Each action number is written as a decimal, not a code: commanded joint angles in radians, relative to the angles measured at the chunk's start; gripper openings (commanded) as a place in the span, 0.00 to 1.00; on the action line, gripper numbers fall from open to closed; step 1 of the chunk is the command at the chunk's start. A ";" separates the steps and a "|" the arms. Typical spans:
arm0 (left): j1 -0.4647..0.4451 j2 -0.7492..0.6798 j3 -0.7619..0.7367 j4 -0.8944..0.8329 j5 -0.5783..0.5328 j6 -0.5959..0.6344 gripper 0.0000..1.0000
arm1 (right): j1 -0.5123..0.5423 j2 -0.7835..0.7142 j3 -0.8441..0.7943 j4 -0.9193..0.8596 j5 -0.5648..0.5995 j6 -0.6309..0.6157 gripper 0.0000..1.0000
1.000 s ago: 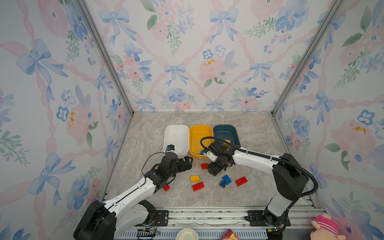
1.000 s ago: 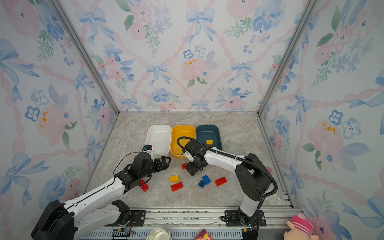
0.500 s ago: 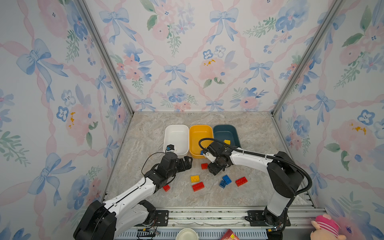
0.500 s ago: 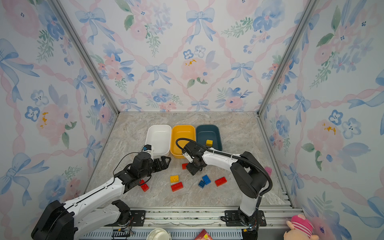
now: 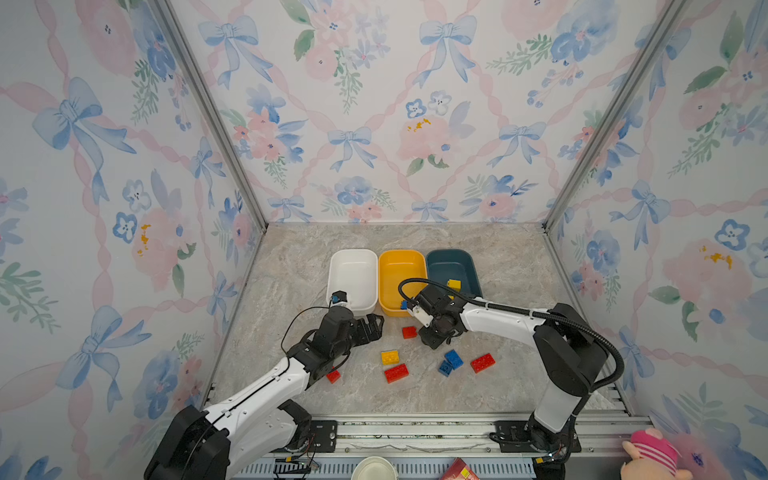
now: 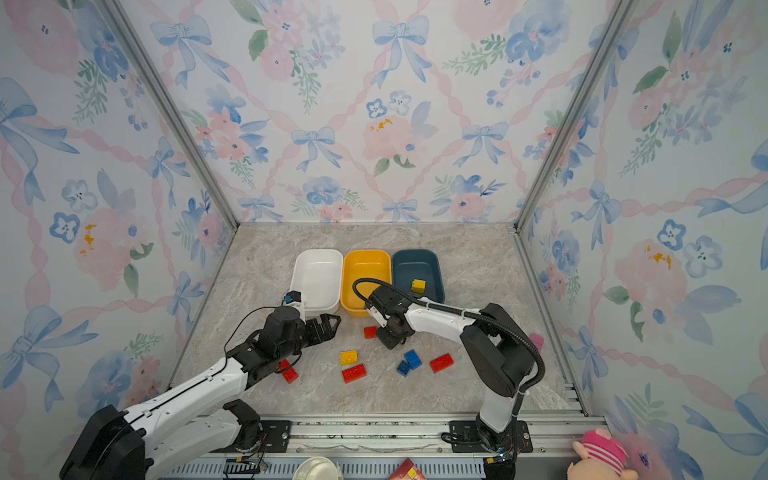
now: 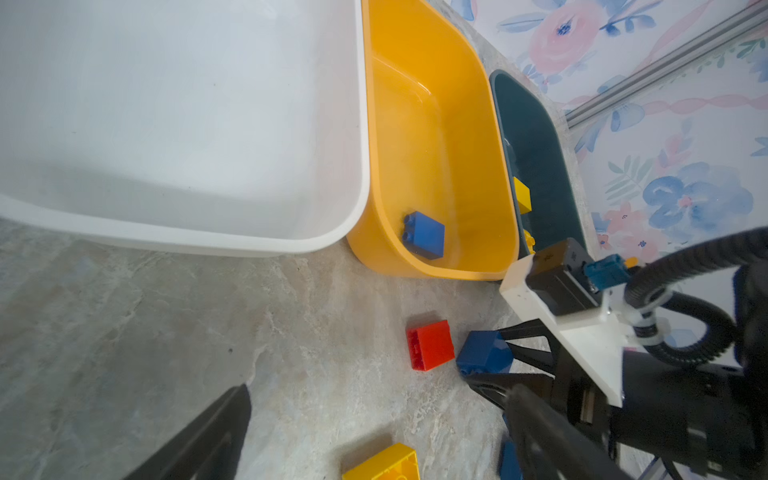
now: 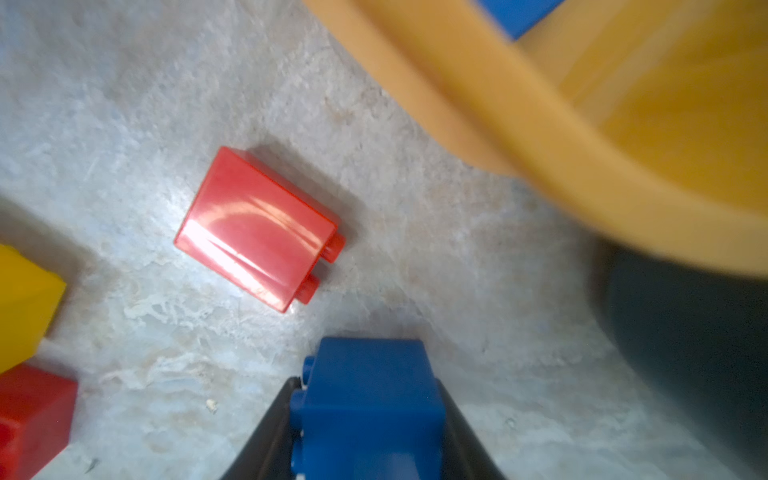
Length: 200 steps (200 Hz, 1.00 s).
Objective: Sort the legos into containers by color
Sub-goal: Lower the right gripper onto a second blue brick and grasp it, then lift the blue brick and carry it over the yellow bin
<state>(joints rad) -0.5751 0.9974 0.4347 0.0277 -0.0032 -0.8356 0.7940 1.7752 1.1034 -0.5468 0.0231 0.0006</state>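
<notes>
Three containers stand side by side at the back: white (image 5: 353,257), yellow-orange (image 5: 401,259) and teal (image 5: 451,259). A blue lego (image 7: 424,235) lies in the yellow-orange one and a yellow lego (image 5: 454,284) in the teal one. My right gripper (image 5: 434,337) is down at the table just before the yellow-orange container, shut on a blue brick (image 8: 370,386) with a finger pressed on each side. A red square brick (image 5: 409,331) lies just left of it. My left gripper (image 5: 372,326) hovers open by the white container's near corner, holding nothing.
Loose on the table in front lie a yellow brick (image 5: 389,357), a red oblong (image 5: 395,372), two blue bricks (image 5: 451,361), another red oblong (image 5: 482,362) and a small red one (image 5: 333,376) under my left arm. A paper cup (image 5: 374,469) and pink plush toy (image 5: 652,457) sit beyond the front rail.
My right gripper's jaws have closed in on the blue brick at the table. The left arm has not moved.
</notes>
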 commanded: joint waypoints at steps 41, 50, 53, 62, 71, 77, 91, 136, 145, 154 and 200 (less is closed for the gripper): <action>0.009 -0.011 -0.007 -0.013 -0.018 0.000 0.98 | 0.011 -0.161 0.015 -0.075 -0.025 0.069 0.32; 0.010 -0.010 -0.007 -0.012 -0.018 0.003 0.98 | 0.010 -0.180 0.024 -0.087 -0.026 0.075 0.32; 0.011 -0.011 -0.008 -0.013 -0.018 0.003 0.98 | 0.010 -0.186 0.029 -0.090 -0.027 0.077 0.32; 0.012 -0.010 -0.008 -0.011 -0.018 0.004 0.98 | 0.009 -0.200 0.041 -0.101 -0.029 0.080 0.32; 0.013 -0.009 -0.008 -0.011 -0.017 0.006 0.98 | 0.007 -0.211 0.053 -0.108 -0.033 0.085 0.32; 0.014 -0.011 -0.007 -0.012 -0.016 0.007 0.98 | 0.004 -0.216 0.062 -0.112 -0.036 0.087 0.33; 0.016 -0.012 -0.008 -0.013 -0.015 0.009 0.98 | -0.005 -0.221 0.085 -0.114 -0.046 0.096 0.32; 0.018 -0.013 -0.010 -0.014 -0.011 0.021 0.98 | -0.032 -0.193 0.173 -0.107 -0.072 0.116 0.32; 0.019 -0.013 -0.011 -0.012 -0.009 0.024 0.98 | -0.039 -0.182 0.190 -0.102 -0.071 0.121 0.32; 0.019 -0.012 -0.011 -0.012 -0.006 0.030 0.98 | -0.045 -0.172 0.206 -0.097 -0.072 0.129 0.32; 0.020 -0.023 -0.013 -0.013 -0.004 0.034 0.98 | -0.070 -0.077 0.286 -0.071 -0.070 0.152 0.32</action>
<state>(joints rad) -0.5621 0.9970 0.4339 0.0277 -0.0025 -0.8227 0.7399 1.6321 1.3376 -0.6270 -0.0418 0.1276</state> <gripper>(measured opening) 0.979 0.438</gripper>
